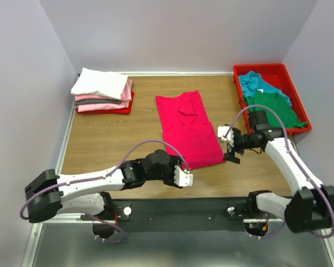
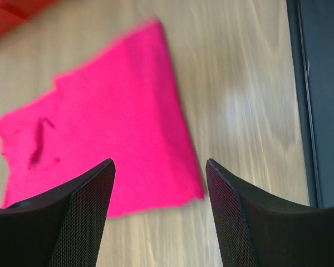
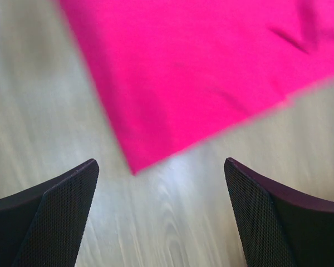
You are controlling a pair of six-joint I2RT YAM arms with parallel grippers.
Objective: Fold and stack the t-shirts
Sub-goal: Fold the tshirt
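A crimson-pink t-shirt lies flat on the wooden table, folded into a long strip. My left gripper hovers open and empty just above the shirt's near edge. In the left wrist view the shirt shows beyond the open gripper, its near corner between the fingers. My right gripper is open and empty beside the shirt's near right corner. In the right wrist view that shirt corner lies just ahead of the open gripper. A stack of folded white, grey and pale pink shirts sits at the back left.
A red plastic tray at the back right holds a teal shirt and a green shirt. The folded stack rests on another red tray. A black strip runs along the table's near edge.
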